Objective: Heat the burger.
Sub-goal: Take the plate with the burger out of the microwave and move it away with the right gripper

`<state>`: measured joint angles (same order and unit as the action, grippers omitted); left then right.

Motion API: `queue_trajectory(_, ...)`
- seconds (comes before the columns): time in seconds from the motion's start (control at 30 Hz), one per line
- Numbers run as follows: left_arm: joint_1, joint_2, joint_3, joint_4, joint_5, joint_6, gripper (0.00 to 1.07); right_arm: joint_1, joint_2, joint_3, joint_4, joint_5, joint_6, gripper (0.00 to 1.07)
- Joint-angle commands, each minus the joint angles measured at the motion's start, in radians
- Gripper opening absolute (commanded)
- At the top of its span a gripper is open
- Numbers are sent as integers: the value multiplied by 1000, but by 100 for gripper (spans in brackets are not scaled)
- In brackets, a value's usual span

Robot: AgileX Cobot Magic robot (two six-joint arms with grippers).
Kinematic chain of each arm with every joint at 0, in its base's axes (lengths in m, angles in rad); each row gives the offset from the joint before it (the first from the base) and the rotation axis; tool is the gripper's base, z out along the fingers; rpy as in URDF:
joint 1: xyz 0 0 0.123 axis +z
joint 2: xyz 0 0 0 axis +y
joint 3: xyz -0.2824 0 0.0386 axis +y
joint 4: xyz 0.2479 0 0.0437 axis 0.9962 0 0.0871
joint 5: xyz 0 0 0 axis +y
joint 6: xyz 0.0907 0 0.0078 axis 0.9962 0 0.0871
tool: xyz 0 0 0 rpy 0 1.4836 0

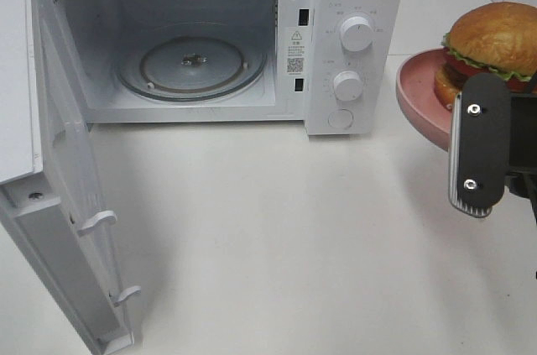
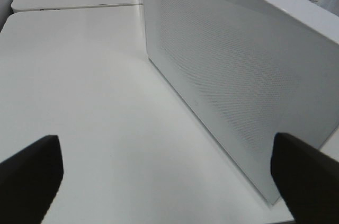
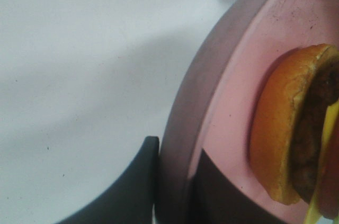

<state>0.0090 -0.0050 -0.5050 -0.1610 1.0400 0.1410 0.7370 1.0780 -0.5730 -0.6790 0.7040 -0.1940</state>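
The microwave (image 1: 210, 36) stands open on the white table (image 1: 277, 237), its door (image 1: 59, 204) swung out to the near left and its glass turntable (image 1: 191, 61) bare. Right of the microwave, off the table, the burger (image 1: 487, 49) sits on a pink plate (image 1: 417, 95): glossy brown bun, lettuce, tomato, dark patty. The right gripper (image 3: 172, 181) pinches the plate's rim. The left gripper (image 2: 164, 173) is spread wide beside the door.

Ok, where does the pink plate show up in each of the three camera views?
Exterior high: pink plate at the right edge, beside the microwave.
Left wrist: not in it.
Right wrist: fills the right side, rim pinched by the right gripper.
Shared landmark: the burger on it.
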Motion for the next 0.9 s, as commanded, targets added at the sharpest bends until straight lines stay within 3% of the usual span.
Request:
queue_trajectory(0.03,3,-17,-1,-6,-8,-2,100,-3,-15,-11,-90,34,68,0)
queue_trajectory(0.9,3,-17,-1,-6,-8,-2,100,-3,0,-11,-139,343,585,0)
